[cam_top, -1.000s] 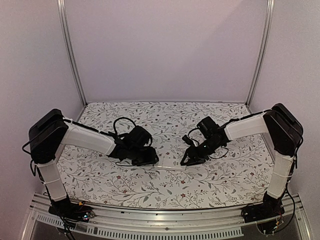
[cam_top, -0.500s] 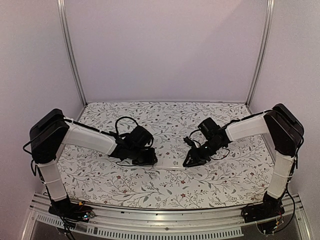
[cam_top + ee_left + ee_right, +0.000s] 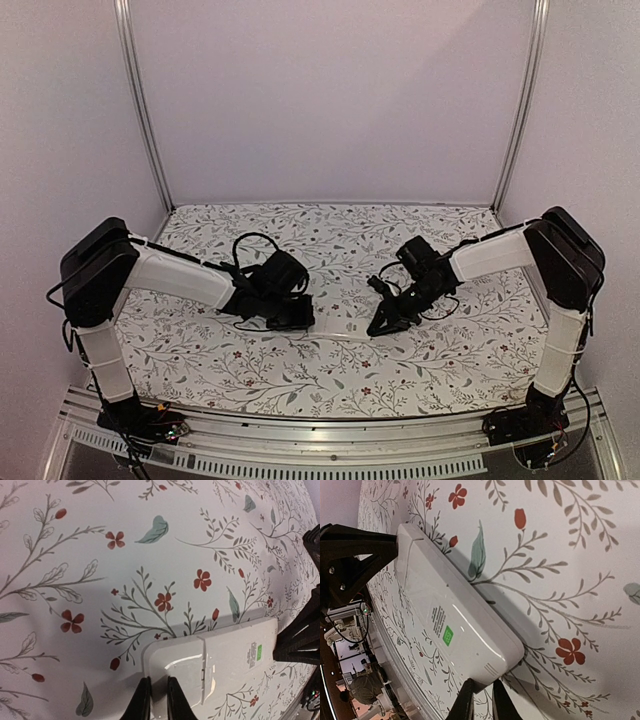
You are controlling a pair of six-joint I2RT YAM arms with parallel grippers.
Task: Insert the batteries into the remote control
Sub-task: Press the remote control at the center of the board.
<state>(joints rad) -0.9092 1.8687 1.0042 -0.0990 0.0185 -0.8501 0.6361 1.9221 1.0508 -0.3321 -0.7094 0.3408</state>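
Observation:
The remote control (image 3: 343, 325) is a white handset lying back-up between the two arms at the table's middle front. Its back carries a small green label (image 3: 448, 635) and a cover panel (image 3: 182, 672) at the left end. My left gripper (image 3: 312, 322) is shut on the remote's left end (image 3: 158, 680), its fingers (image 3: 142, 702) pinching the edge. My right gripper (image 3: 374, 328) is shut on the remote's right end (image 3: 483, 682), below the ribbed corner. In the left wrist view the remote (image 3: 225, 655) runs to the right; in the right wrist view it (image 3: 455, 615) runs up and left. The batteries are out of view.
A floral cloth (image 3: 330, 240) covers the table. Metal posts (image 3: 140, 110) stand at the back corners, with white walls behind. A metal rail (image 3: 320, 440) runs along the near edge, where both arm bases are bolted.
Both grippers have closed from part open onto the ends of the remote. The right gripper has shifted slightly right and towards the near edge.

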